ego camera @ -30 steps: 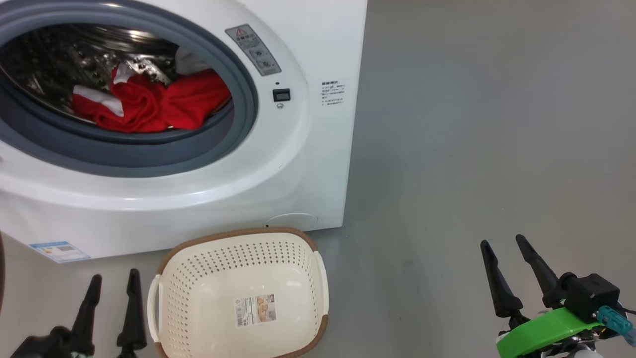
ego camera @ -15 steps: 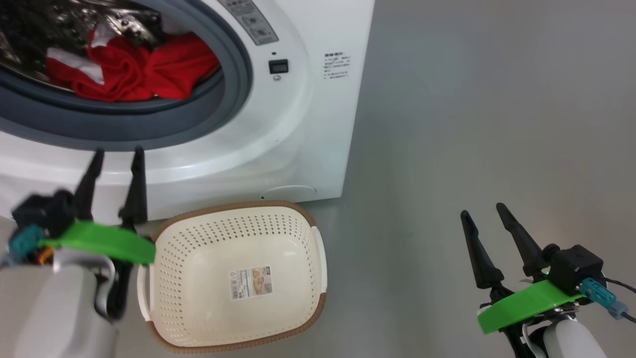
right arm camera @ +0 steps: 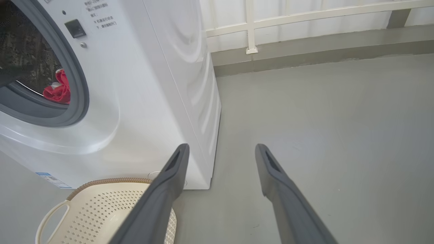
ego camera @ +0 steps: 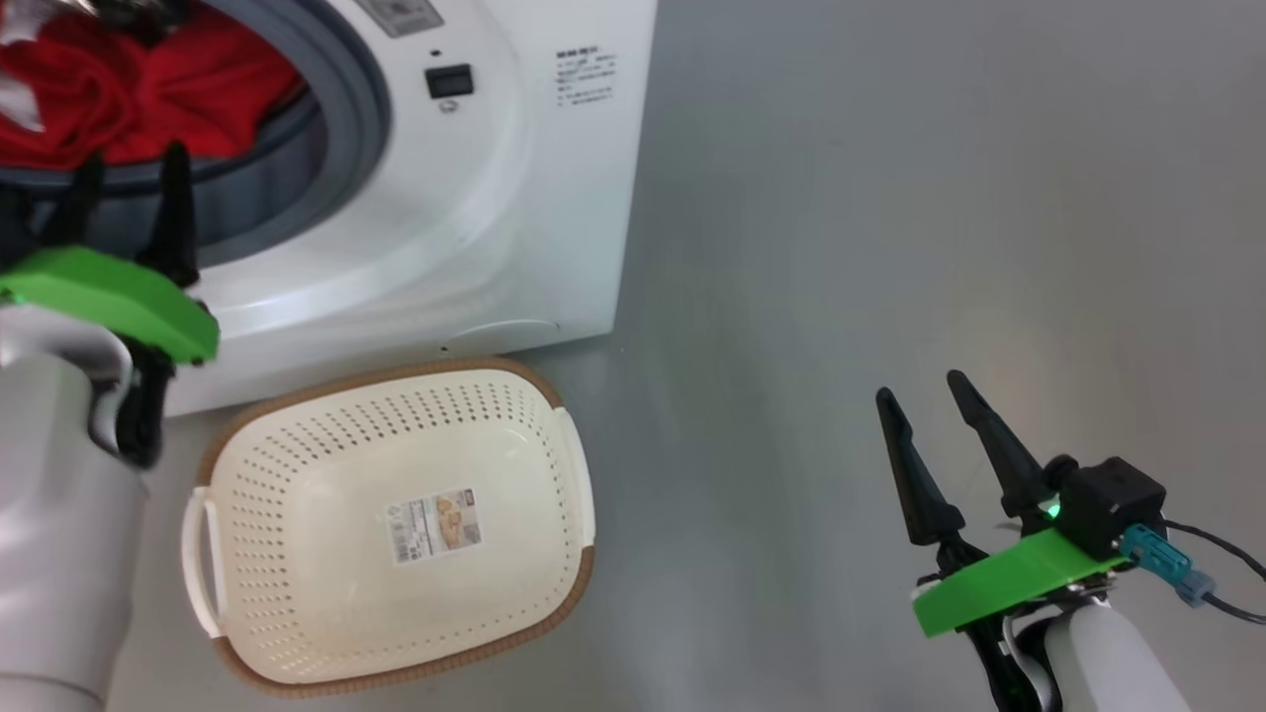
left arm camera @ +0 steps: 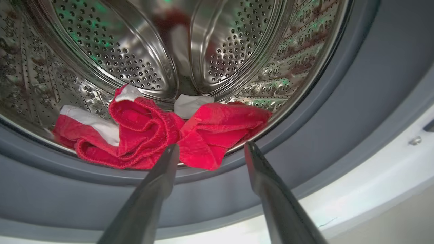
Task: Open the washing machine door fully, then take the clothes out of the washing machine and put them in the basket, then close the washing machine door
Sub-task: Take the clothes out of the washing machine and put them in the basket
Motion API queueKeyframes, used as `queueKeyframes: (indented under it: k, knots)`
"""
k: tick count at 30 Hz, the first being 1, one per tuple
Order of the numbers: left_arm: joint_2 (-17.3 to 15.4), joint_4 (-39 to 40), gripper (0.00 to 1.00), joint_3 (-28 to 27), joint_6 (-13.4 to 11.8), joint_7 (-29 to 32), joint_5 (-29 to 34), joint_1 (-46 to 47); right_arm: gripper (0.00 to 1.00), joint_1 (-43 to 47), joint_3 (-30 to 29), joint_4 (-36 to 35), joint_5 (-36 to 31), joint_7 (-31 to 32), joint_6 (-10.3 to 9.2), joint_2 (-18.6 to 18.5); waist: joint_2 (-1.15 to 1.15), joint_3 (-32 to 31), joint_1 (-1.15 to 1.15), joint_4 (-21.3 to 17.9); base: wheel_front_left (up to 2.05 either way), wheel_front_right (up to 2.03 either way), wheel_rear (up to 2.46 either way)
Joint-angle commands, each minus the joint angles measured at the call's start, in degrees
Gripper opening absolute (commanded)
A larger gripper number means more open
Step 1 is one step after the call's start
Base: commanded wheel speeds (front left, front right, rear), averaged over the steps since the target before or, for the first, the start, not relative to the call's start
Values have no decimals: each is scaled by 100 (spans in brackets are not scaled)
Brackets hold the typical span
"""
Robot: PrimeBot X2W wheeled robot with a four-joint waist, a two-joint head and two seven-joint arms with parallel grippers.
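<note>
Clothes: bright red and white soft cloth clothes (left arm camera: 145, 135) lie in a crumpled heap at the near bottom of the drum, close to the mouth, so they are easy to reach.
Drum: shiny steel drum with little holes (left arm camera: 112, 51) curves round the heap. Soft things slide to the lowest spot, so they sit there.
Ring: thick grey rubber ring (left arm camera: 339, 118) runs round the mouth, between the heap and the white front.
Washing machine: big white boxy washing machine (ego camera: 465, 218) stands at the far left with its round mouth open. I think taking the clothes out is the step now.
Left gripper: left gripper with two long dark fingers (left arm camera: 211, 146) is up at the mouth, fingers spread wide and holding nothing. The tips point at the right part of the heap; I cannot tell if they touch it. The gap lets cloth fit in between.
Basket: small cream plastic basket with holes and a brown rim (ego camera: 297, 455) sits on the floor just beside the machine, below the mouth. Inside is a paper sticker (ego camera: 433, 524). It is close, so the clothes have a short trip.
Right gripper: right gripper with two long dark fingers (ego camera: 920, 386) hangs over the smooth grey floor (ego camera: 890, 198) at the near right, well apart from the basket, spread and holding nothing. It looks parked out of the way.
Watch out: cloth may snag on the ring.
</note>
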State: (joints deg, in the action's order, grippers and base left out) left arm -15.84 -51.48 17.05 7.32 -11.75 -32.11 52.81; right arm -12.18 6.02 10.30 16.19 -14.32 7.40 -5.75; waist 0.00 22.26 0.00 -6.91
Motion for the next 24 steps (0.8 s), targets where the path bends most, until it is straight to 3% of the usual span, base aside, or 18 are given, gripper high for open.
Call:
queueKeyframes:
  k: [1,11,24]
  knots:
    - [-315,6,100,-79,16,11,-48,259,100,-148,158,-155,-57,-68,9,22,0,235,0,-195,0,0,0]
    - [-694,-1007,100,341,17,184,-132,1372,100,-549,454,-228,-63,-68,9,175,0,737,0,-561,0,0,0]
    - [-1028,-1563,100,867,17,180,-335,1948,100,-640,600,-273,-68,-68,9,252,0,1023,0,-785,0,0,0]
